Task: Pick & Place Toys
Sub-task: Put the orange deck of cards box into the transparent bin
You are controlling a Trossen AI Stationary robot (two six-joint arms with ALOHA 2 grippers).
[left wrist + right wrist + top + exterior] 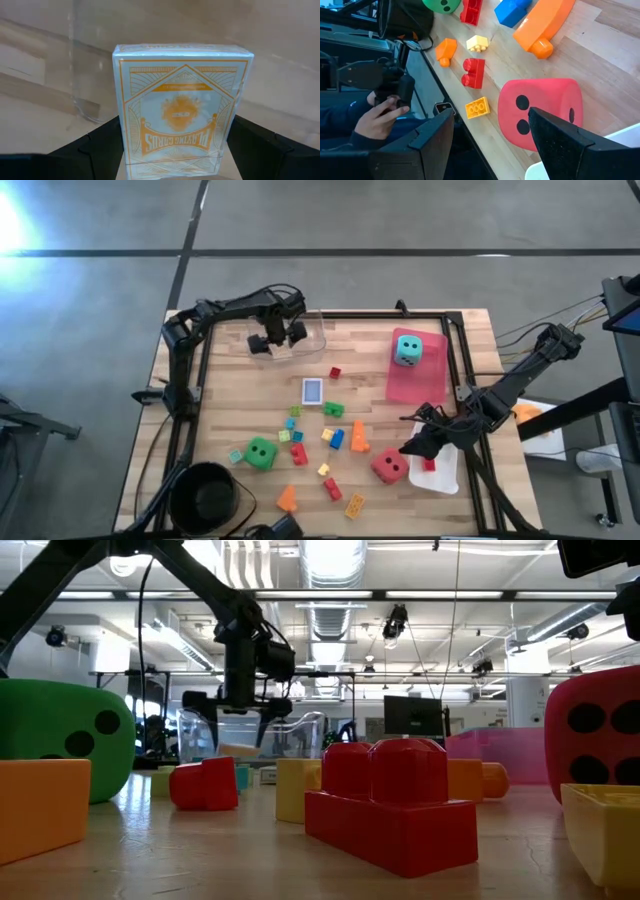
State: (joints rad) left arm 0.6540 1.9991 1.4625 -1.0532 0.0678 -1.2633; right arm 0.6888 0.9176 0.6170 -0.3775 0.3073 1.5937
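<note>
My left gripper (277,340) is at the table's far left, pointing down over the clear tray (310,330), shut on a white card box printed in orange (180,110). A blue card box (313,391) lies flat on the wood mid-table. Around it are small bricks, a green die (261,452) and a red die (389,466). A teal die (407,348) sits on the pink tray (430,380). My right gripper (492,132) hovers open over the near right, with the red die (540,112) just beyond its fingers. My left gripper pinches the orange-printed card box by its two long narrow sides (122,145), one finger on each side. The fingers (265,720) come from above, pointing down. The printed face looks toward the wrist camera. Whether the box rests on the tray floor, I cannot tell.
A black bowl (205,495) stands at the near left corner and a white tray (447,472) at the near right. A black frame (452,360) borders the table. In the right wrist view a person's hand (377,117) holds a controller beyond the table's near edge.
</note>
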